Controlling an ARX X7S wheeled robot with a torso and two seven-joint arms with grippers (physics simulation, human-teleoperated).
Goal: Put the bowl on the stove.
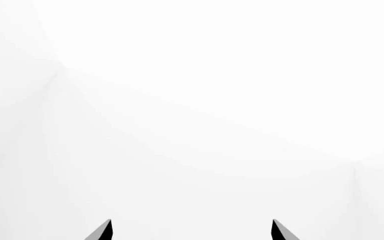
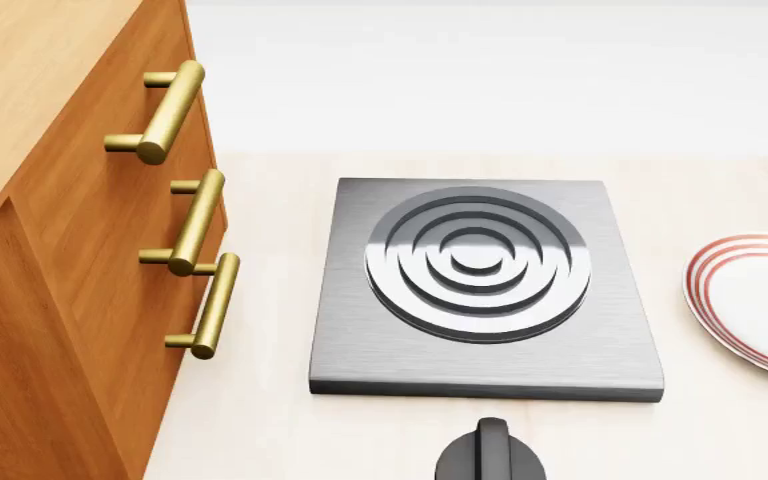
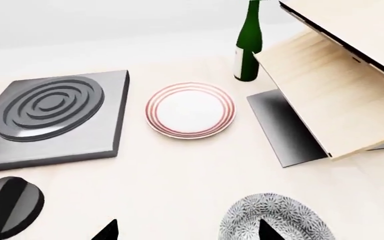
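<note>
So, left to right in your head view: wooden cabinet (image 2: 51, 250) with three brass handles (image 2: 197, 222) at far left, then the stove (image 2: 484, 290) flat on the pale counter (image 2: 264, 420), its ring burner (image 2: 475, 262) bare. Black knob (image 2: 491, 455) sits just in front of the stove's near edge, apart from it. White plate with red rim rings (image 2: 755, 300) lies to the right of the stove, cut by the frame edge. Neither arm shows in that view.

Your left gripper (image 1: 192, 231): only two dark fingertips (image 1: 102, 231) peek in, well apart with nothing between them, so it's spread; everything beyond is blank white.

Right wrist view, same sweep: knob (image 3: 8, 204), stove (image 3: 52, 117), plate (image 3: 190, 110) just beside the stove and not touching it, green bottle (image 3: 248, 42) upright behind the plate, then a light wooden board (image 3: 332, 100) tilted over a dark flat panel (image 3: 287, 127). The bowl (image 3: 275, 220) rests on the counter near the camera, well apart from the stove, with the plate lying between them further back. Your right gripper (image 3: 188, 231) is spread too: one fingertip (image 3: 106, 231) over bare counter, the other in front of the bowl. Can't tell if that tip touches the bowl.
</note>
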